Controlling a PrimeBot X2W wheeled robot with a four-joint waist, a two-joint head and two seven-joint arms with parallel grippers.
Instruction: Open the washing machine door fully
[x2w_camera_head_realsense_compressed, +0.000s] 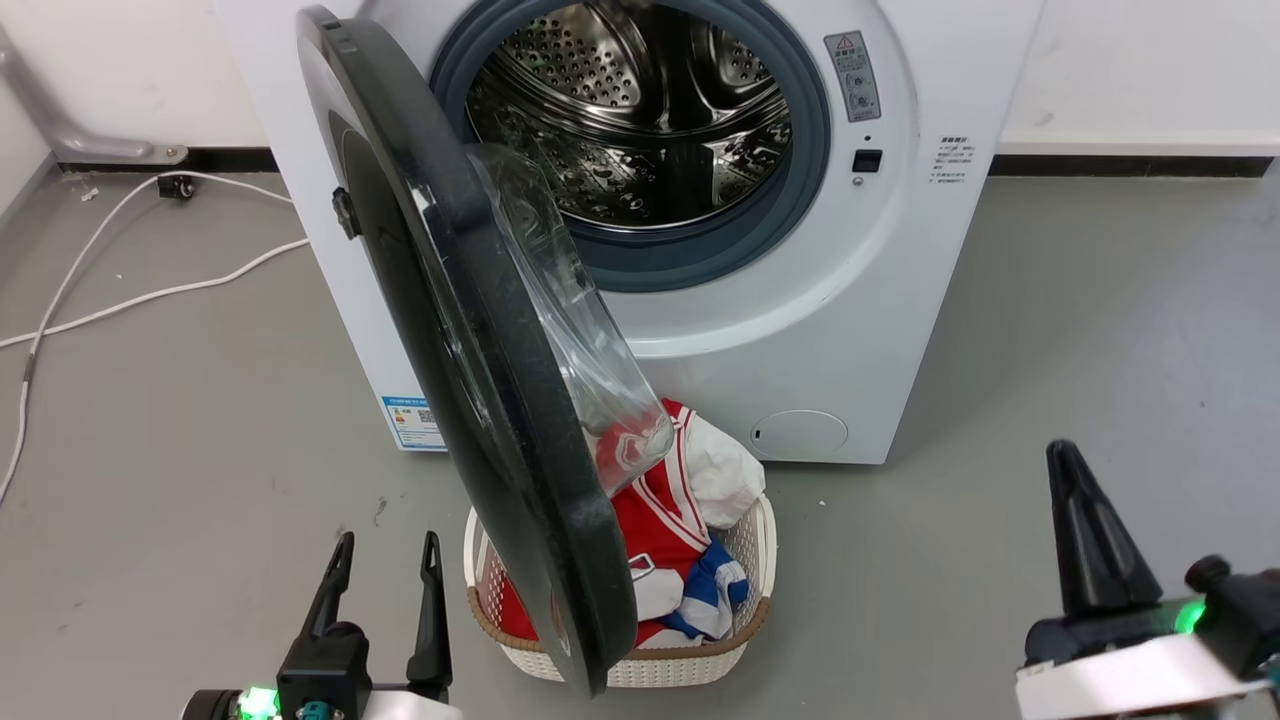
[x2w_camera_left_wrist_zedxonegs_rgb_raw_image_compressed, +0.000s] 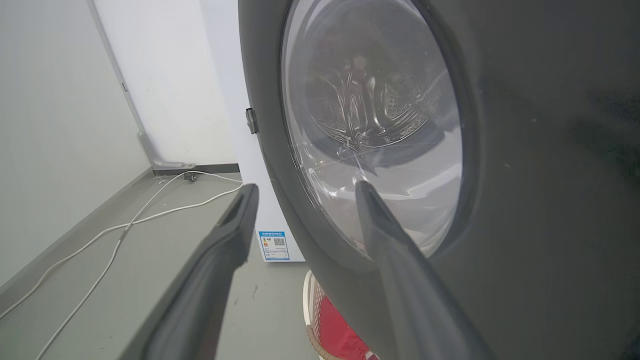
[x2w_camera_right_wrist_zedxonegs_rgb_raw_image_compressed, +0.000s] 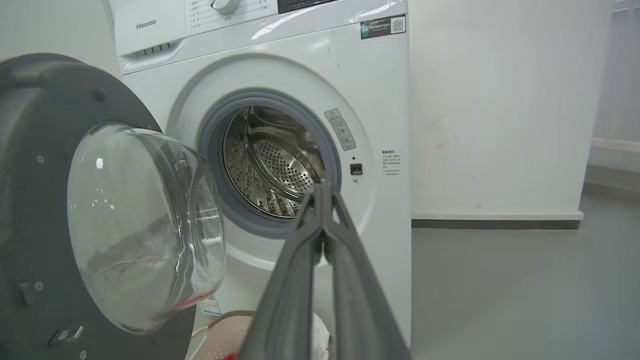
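in the head view the washing machine door (x2w_camera_head_realsense_compressed: 480, 380) stands about halfway out from the washing machine (x2w_camera_head_realsense_compressed: 880, 330), hinged on its left, with the left gripper (x2w_camera_head_realsense_compressed: 390, 545) spread wide and empty near its outer face and the right gripper (x2w_camera_head_realsense_compressed: 1062, 455) pressed together, holding nothing, well off to the right. the left wrist view puts those parted fingers (x2w_camera_left_wrist_zedxonegs_rgb_raw_image_compressed: 210, 280) just beside that glossy face, so a forward drift would likely swing the door back toward closed. the right wrist view faces the glass bowl (x2w_camera_right_wrist_zedxonegs_rgb_raw_image_compressed: 145, 225), where a pushing tip could skid off the curve.
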